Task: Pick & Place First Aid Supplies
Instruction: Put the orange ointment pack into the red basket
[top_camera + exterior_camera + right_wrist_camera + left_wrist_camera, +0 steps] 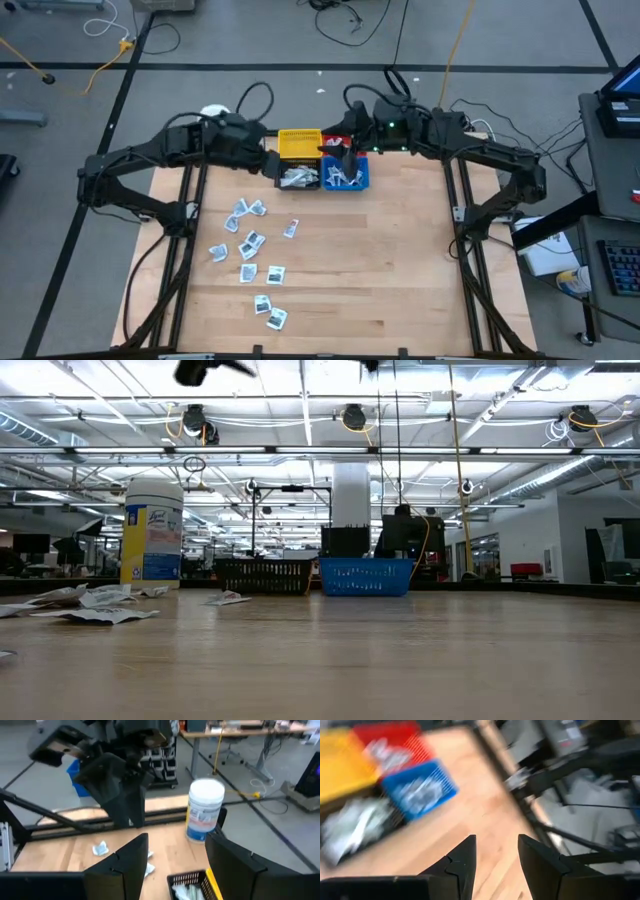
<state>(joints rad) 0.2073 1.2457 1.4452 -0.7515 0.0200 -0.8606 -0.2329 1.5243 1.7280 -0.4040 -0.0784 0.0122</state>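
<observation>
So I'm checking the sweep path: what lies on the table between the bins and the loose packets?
High view: only bare wood lies between the bins and the nearest loose packets.

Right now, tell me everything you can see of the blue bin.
The blue bin is a small square basket of what looks like plastic, with slatted, grid-like walls. It stands upright at the table's far edge, beside the black bin and in front of the red bin. White packets lie inside. The right gripper hovers over it.
</observation>
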